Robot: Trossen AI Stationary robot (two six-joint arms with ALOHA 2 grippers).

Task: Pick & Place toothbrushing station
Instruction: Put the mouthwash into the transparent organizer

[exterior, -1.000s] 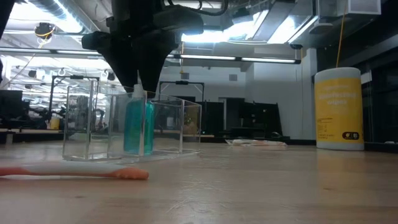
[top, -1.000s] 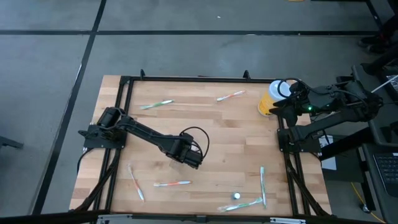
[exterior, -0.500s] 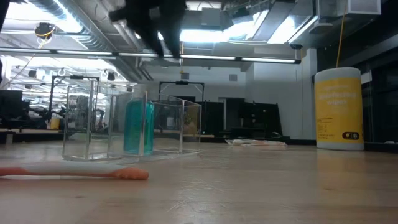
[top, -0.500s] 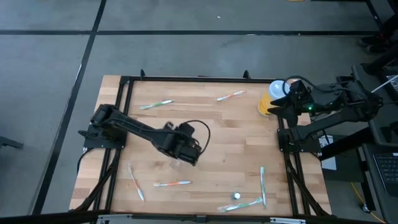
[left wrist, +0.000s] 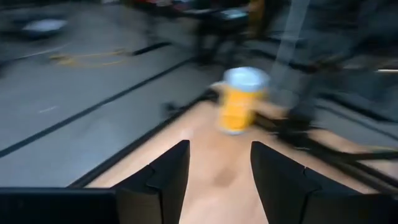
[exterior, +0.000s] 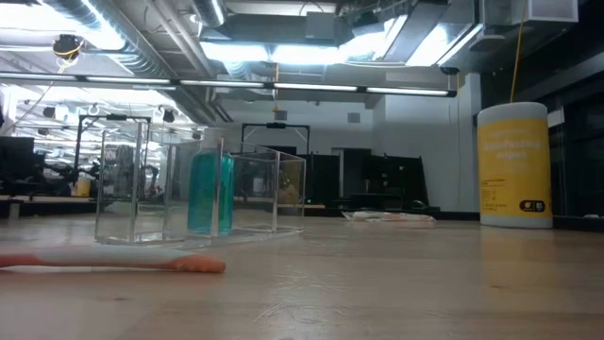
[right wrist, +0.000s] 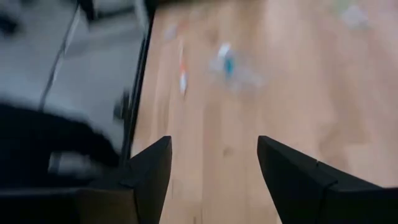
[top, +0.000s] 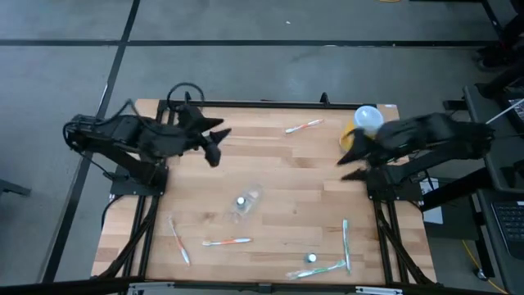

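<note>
Table's left end effector withdrawn, empty.

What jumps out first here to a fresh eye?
The clear organizer with a teal tube inside stands alone mid-table, toothbrushes scattered around it. Both arms are pulled back: the left gripper open near the far-left edge, the right gripper open by the yellow canister at the far-right corner.

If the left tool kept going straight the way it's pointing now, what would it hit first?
Probably the yellow canister. The left tool, open and empty, points across bare table straight at it, with nothing visible between. The wrist view is blurred, so depth and small items are uncertain.
</note>
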